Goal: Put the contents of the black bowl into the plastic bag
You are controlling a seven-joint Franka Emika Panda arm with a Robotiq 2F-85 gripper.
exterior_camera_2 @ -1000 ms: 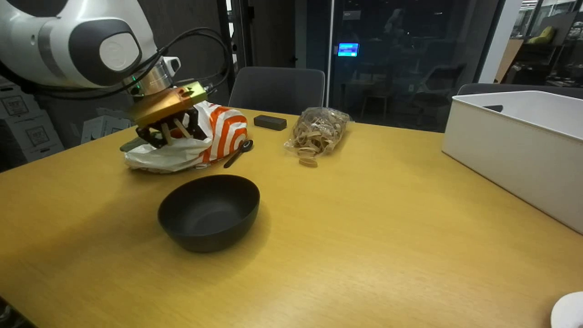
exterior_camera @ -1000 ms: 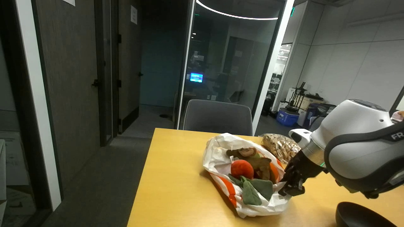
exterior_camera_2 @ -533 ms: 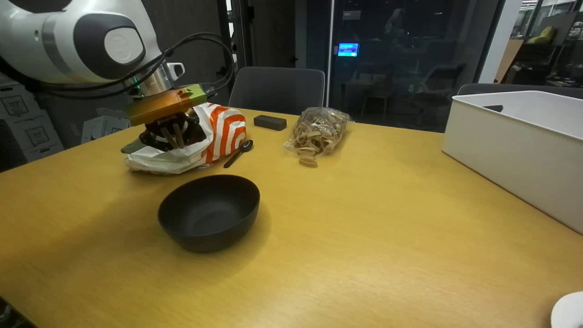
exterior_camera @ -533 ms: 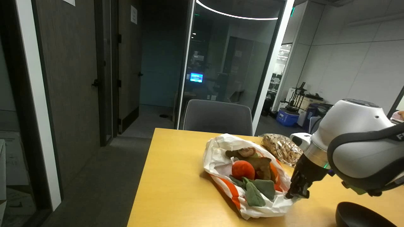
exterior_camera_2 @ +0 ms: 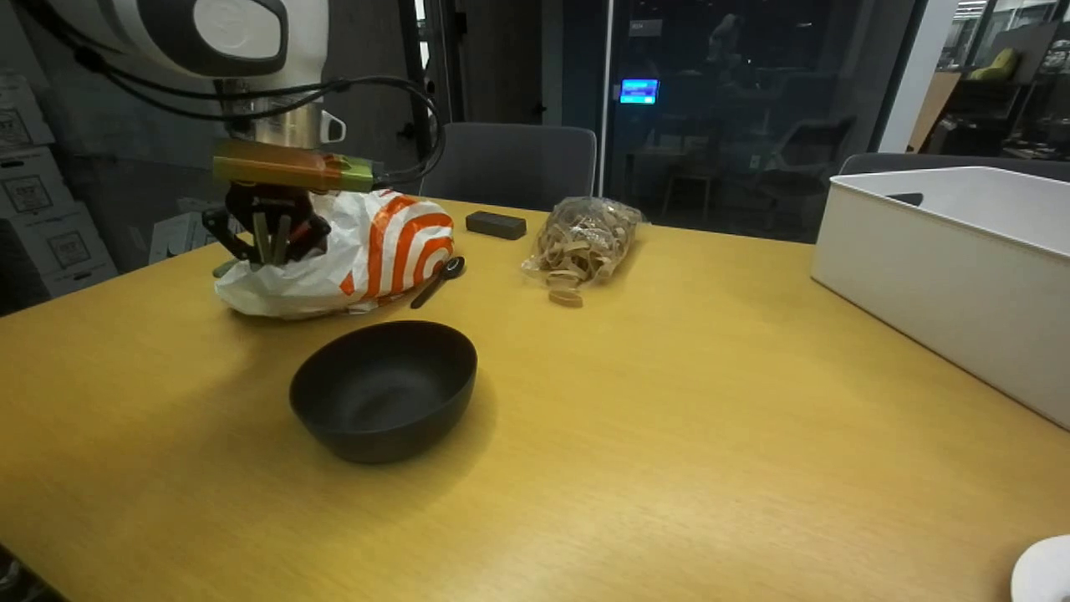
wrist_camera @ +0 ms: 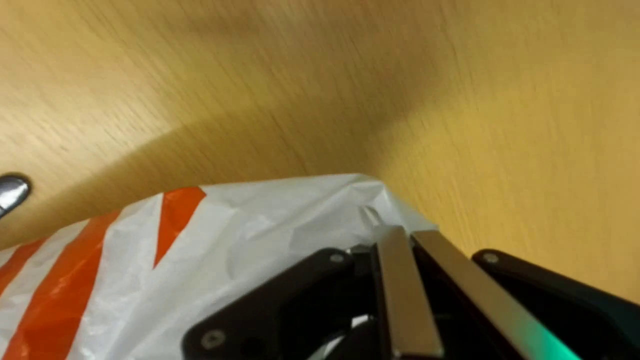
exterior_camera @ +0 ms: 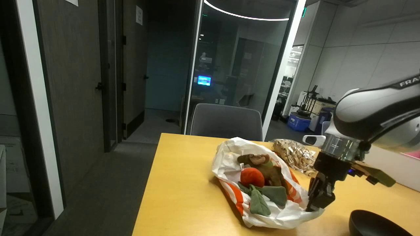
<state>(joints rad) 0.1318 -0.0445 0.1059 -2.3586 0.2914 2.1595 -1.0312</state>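
The white and orange plastic bag (exterior_camera: 229, 196) lies on its side on the table. In that exterior view its open mouth shows a red ball (exterior_camera: 252, 177), green leaves (exterior_camera: 260, 202) and brown pieces (exterior_camera: 270, 173). My gripper (exterior_camera: 311, 207) is at the bag's edge, pointing down. In the wrist view the fingertips (wrist_camera: 411, 233) are together on the white plastic (wrist_camera: 280, 225), pinching the rim. The bag (exterior_camera_2: 410, 251) and gripper (exterior_camera_2: 272, 257) also show in an exterior view. The black bowl (exterior_camera_2: 383, 401) stands upright in front of the bag, its visible inside empty; it is partly cut off here (exterior_camera: 370, 224).
A black spoon (exterior_camera_2: 437, 283) lies beside the bag, with a dark block (exterior_camera_2: 496, 224) behind it. A clear bag of tan strips (exterior_camera_2: 585, 242) stands at the back. A white box (exterior_camera_2: 945, 284) is at the right, and a white round item (exterior_camera_2: 1049, 573) sits at the corner.
The gripper has moved away from the bag's mouth toward the bowl side in an exterior view, and the wrist has turned more upright. The held bag edge has been pulled outward with it.
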